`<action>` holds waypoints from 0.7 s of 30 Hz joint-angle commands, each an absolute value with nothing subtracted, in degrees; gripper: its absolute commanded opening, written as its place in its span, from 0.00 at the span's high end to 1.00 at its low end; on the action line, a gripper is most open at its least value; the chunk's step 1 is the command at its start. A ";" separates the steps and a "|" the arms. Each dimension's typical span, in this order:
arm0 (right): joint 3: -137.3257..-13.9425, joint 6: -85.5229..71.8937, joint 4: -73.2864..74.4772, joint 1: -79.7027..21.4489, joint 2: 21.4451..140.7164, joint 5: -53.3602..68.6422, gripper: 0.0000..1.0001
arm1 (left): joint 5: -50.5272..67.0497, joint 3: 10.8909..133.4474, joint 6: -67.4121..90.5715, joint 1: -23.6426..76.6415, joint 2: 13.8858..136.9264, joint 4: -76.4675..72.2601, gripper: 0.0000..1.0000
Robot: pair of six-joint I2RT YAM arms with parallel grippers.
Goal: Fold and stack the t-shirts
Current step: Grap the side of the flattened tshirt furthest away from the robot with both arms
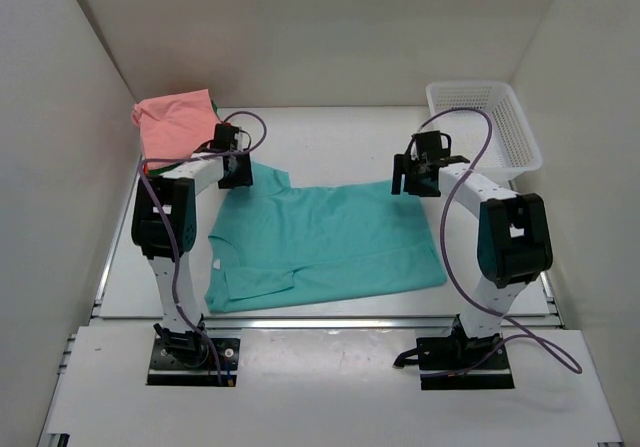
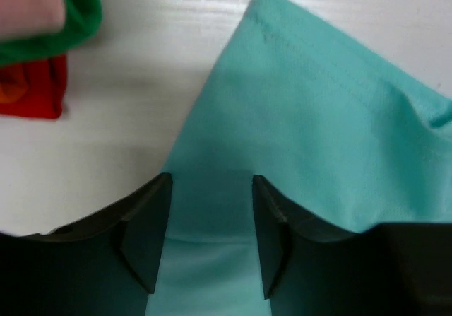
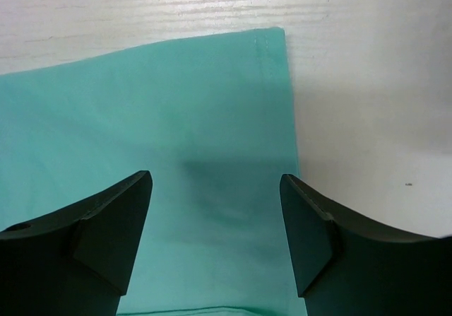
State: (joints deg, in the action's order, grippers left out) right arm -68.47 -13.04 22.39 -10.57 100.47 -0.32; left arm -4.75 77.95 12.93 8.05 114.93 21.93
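Note:
A teal t-shirt lies flat across the middle of the table, with its neck to the left. My left gripper is open over the shirt's far left corner, and teal cloth shows between and below its fingers. My right gripper is open over the shirt's far right corner, its fingers spread wide above the cloth. A stack of folded shirts sits at the far left, with salmon-pink on top. Green and red-orange ones lie under it.
A white plastic mesh basket stands at the far right corner. White walls close in the table on the left, back and right. The arm bases are bolted at the near edge.

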 commanded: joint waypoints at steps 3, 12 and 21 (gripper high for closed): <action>-74.00 -12.39 20.48 -10.02 104.76 -2.38 0.27 | -1.41 87.27 7.21 9.31 119.97 33.75 0.81; -83.39 -14.15 23.64 -10.02 114.77 -5.10 0.26 | 0.00 80.16 8.00 10.20 116.81 28.66 1.00; -87.63 -12.66 26.64 -11.16 119.18 -5.62 1.00 | 0.70 78.58 8.53 8.18 113.38 26.29 1.00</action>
State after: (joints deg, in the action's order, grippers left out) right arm -86.48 -13.52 26.24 -10.39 119.52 -4.43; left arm -0.67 80.40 8.32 9.10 116.77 25.56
